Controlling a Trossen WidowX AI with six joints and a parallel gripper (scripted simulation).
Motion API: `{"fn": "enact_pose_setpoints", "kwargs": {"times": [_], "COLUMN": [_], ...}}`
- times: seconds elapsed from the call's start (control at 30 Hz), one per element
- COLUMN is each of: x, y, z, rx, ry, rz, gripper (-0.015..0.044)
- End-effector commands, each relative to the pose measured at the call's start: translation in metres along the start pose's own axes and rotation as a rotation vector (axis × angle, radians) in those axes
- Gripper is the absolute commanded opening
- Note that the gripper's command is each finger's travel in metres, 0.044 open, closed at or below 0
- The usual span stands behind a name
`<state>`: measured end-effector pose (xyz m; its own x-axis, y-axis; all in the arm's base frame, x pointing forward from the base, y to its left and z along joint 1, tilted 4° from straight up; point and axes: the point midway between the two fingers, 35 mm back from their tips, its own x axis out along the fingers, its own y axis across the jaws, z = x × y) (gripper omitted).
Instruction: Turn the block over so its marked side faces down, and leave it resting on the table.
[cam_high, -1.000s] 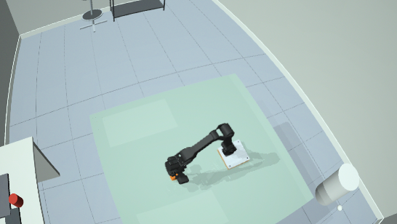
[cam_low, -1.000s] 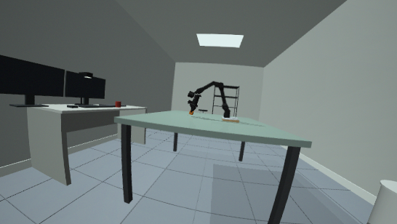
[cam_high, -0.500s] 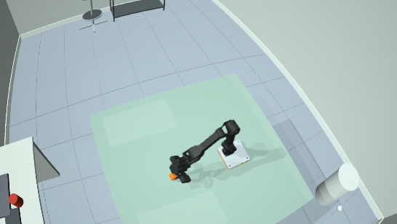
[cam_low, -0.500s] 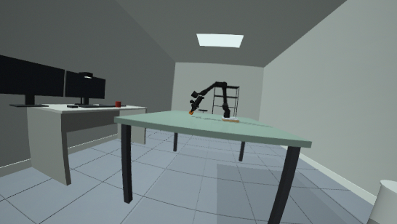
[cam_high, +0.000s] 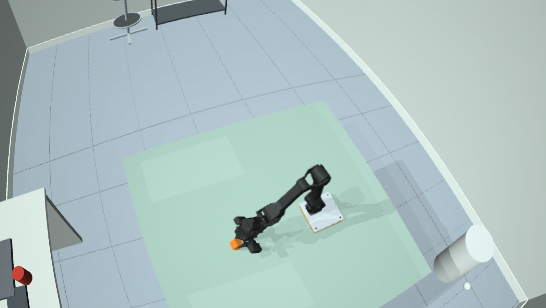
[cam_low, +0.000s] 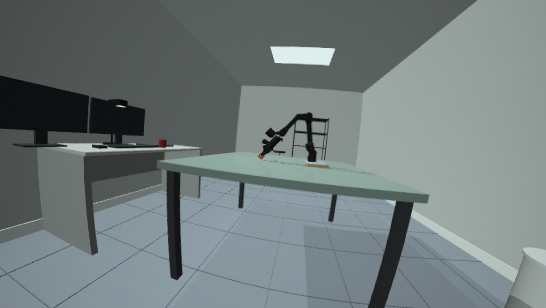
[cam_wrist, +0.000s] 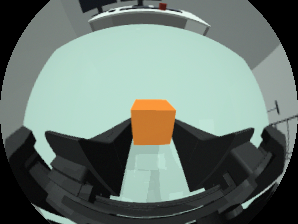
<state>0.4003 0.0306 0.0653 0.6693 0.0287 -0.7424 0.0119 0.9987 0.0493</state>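
Observation:
The orange block (cam_high: 235, 244) (cam_low: 261, 156) (cam_wrist: 152, 127) is held between the two black fingertips, and two of its faces show plain orange in the wrist view. My gripper (cam_high: 240, 243) (cam_low: 262, 154) (cam_wrist: 152, 121) is shut on it and points down at a slant, away from the base. In the exterior view the block looks tilted, close to the pale green table (cam_low: 220, 167) (cam_high: 190, 220) (cam_wrist: 90, 75). Whether it touches the table top I cannot tell. No mark shows on the faces in view; the other faces are hidden.
The arm's white base plate (cam_high: 327, 220) (cam_low: 324, 164) stands on the table, right of the gripper in the top view. A white desk (cam_low: 65, 149) with monitors and a red cup (cam_high: 21, 275) (cam_low: 162, 143) (cam_wrist: 163, 6) stands beyond the table's edge.

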Motion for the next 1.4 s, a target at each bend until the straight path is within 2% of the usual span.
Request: {"fn": "enact_pose_setpoints", "kwargs": {"times": [0.0, 0.7, 1.33, 1.37], "x": [0.005, 0.005, 0.001, 0.001], "y": [0.000, -0.001, -0.001, -0.001], "z": [-0.003, -0.018, -0.017, -0.017], "rx": [0.003, 0.008, 0.009, 0.009], "ry": [-0.048, -0.375, -0.412, -0.412], "rz": [-0.005, -0.005, -0.005, -0.005], "gripper": [0.0000, 0.0000, 0.0000, 0.0026]}}
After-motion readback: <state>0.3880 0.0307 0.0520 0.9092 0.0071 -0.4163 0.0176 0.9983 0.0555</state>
